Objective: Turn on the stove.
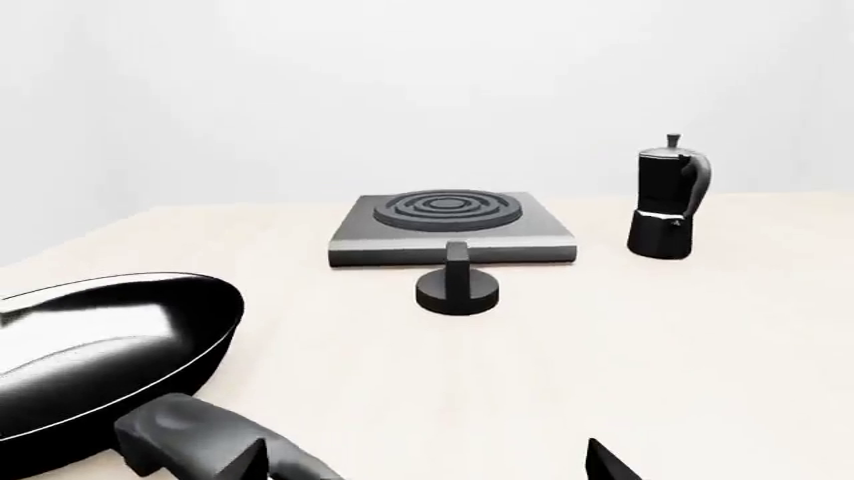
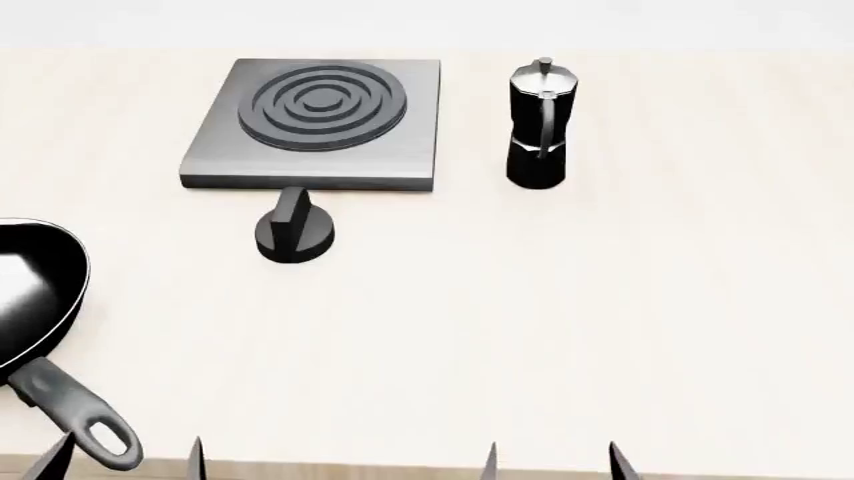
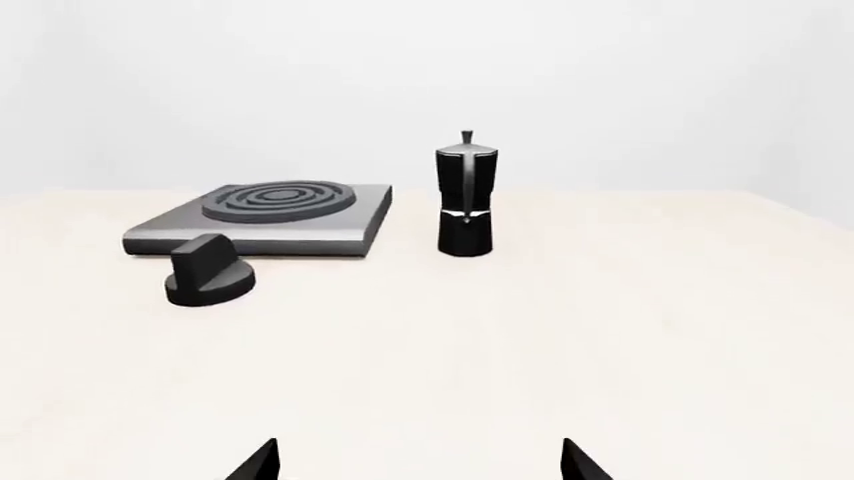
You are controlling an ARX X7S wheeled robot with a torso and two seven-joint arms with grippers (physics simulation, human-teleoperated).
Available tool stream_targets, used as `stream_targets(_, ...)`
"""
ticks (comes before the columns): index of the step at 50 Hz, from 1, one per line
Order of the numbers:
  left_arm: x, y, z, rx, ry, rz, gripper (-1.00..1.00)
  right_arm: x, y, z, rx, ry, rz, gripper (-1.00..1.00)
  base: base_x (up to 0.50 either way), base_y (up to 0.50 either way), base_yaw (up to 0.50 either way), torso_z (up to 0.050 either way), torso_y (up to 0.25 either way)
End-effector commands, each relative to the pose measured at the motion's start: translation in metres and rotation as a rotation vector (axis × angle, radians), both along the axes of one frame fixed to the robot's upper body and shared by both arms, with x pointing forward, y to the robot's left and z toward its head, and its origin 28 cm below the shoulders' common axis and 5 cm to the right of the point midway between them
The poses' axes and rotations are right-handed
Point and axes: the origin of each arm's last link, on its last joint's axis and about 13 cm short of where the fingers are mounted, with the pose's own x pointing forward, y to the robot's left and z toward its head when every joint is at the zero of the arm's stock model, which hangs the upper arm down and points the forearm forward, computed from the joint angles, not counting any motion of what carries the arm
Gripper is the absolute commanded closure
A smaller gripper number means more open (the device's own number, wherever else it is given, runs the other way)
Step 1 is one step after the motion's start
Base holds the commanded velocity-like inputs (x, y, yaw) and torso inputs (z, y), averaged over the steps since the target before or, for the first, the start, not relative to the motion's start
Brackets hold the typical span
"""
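Table (image 2: 561, 330) carried stove (image 2: 320, 125) at far side; frying pan (image 2: 34, 290) lay well left of stove, moka pot (image 2: 538, 125) just right. Knob (image 2: 295, 232) sat at stove's near edge, ridge upright, untouched. Left gripper (image 2: 127, 458) and right gripper (image 2: 551, 462) waited well short of stove, both spread, empty.

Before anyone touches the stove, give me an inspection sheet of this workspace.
Surface: pale wooden table, flat, bare in the middle.
Job's things: stove, a grey slab with a ringed burner, at the far side; its black knob sits on the table just in front of the slab, ridge upright, untouched.
Clutter: black moka pot upright, apart from the slab on the right; black frying pan at the left edge, handle toward the robot.
Grippers: left gripper and right gripper at the near edge, jaws apart, holding nothing.
Cables: nothing seen.
Surroundings: plain white backdrop, nothing else seen.
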Motion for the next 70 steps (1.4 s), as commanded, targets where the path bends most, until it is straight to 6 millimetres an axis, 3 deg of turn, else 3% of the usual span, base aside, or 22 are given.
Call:
stream_targets(1, -0.001, -0.002, 0.022, 0.002, -0.040, -0.012, -1.00, -0.003, 0.003, 0.031, -0.037, -0.057, 0.031, -1.00, 0.00, 0.00, 0.00, 0.000, 0.000)
stream_targets(15, 0.013, -0.008, 0.073, -0.033, -0.158, -0.031, -1.00, 0.000, 0.002, 0.075, -0.061, -0.146, 0.055, -1.00, 0.00, 0.00, 0.00, 0.000, 0.000)
stream_targets(38, 0.026, -0.016, 0.115, -0.025, -0.281, -0.055, -1.00, 0.004, 0.005, 0.112, -0.096, -0.245, 0.075, -1.00, 0.00, 0.00, 0.00, 0.000, 0.000)
stream_targets(50, 0.032, -0.018, 0.128, -0.071, -0.325, -0.085, -1.00, 0.006, 0.004, 0.128, -0.132, -0.293, 0.068, -1.00, 0.00, 0.00, 0.00, 0.000, 0.000)
stream_targets(70, 0.032, -0.015, 0.133, -0.086, -0.345, -0.066, -1.00, 0.007, 0.004, 0.135, -0.130, -0.330, 0.056, -1.00, 0.00, 0.00, 0.00, 0.000, 0.000)
